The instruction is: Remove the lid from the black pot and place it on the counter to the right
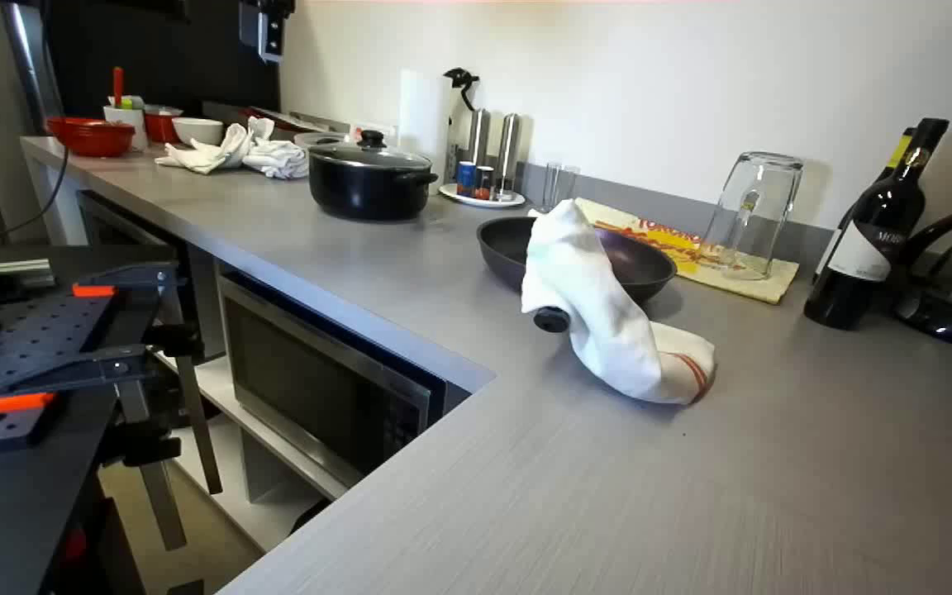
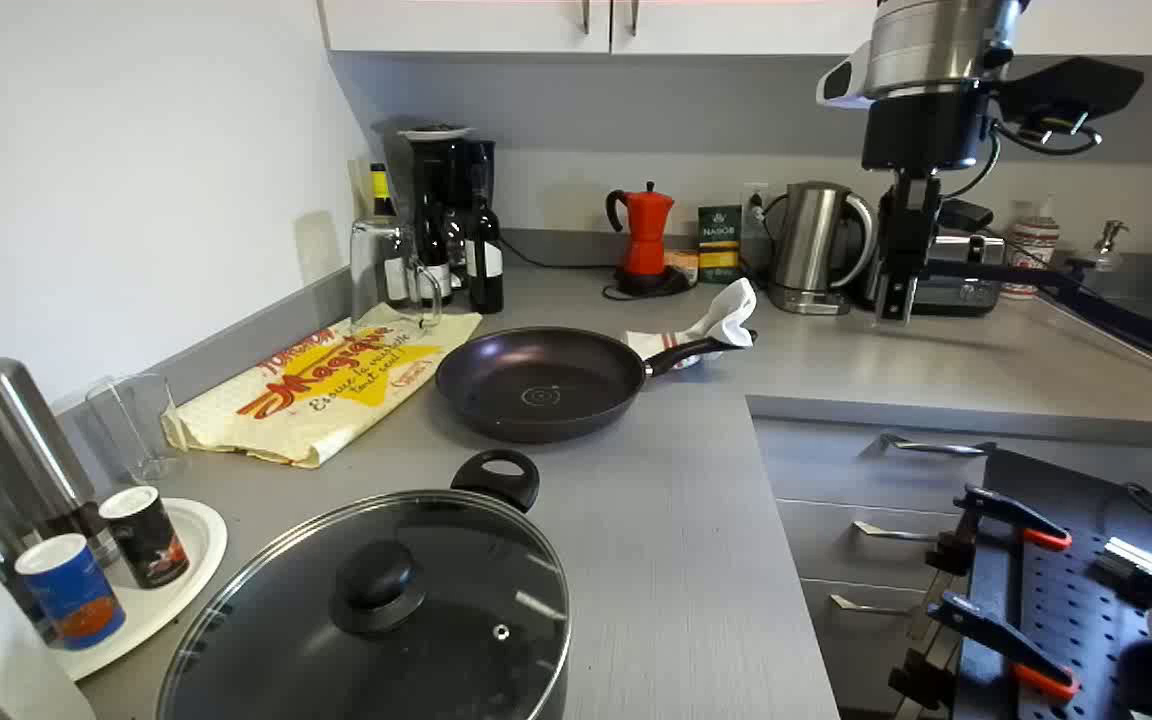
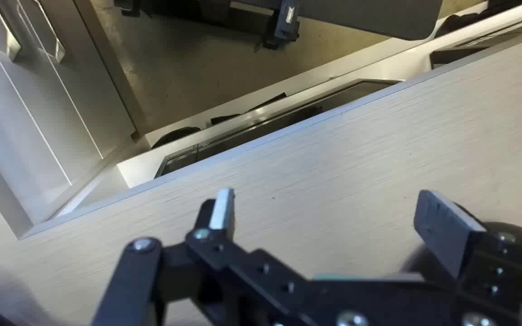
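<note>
- nearest in an exterior view, the lid (image 2: 366, 655) lay on the black pot (image 1: 368, 190): smoky clear glass, metal rim, black knob.
- beside them, a white plate (image 2: 205, 542) bore a blue can (image 2: 71, 595) and a black can (image 2: 146, 540).
- a dark frying pan (image 2: 536, 385) sat farther off.
- the gripper (image 3: 329, 217) hung apart from the lid, fingers spread wide, holding nothing.
</note>
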`<state>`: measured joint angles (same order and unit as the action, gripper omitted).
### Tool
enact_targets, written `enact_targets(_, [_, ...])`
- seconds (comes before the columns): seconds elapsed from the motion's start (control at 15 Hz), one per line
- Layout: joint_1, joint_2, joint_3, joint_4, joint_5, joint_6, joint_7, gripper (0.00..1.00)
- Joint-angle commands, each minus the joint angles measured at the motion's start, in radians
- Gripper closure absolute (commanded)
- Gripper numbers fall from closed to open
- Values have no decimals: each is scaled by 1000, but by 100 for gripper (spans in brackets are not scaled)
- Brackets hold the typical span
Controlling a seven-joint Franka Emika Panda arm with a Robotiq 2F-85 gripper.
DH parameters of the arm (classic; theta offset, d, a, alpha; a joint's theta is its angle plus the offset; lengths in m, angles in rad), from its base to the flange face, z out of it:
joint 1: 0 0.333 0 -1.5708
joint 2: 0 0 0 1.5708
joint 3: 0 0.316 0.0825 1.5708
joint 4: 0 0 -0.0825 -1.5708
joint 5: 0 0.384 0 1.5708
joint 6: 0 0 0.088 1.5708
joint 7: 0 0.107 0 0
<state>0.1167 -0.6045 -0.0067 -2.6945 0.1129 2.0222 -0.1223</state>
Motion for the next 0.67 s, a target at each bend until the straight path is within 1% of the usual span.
enact_targets(0.0, [-6,0,6,1,3,-2,-3,0])
enact_targets(0.53, [-6,0,6,1,3,-2,-3,0])
enact_targets(0.6, [-10,8,15,5,-10,7,5,0])
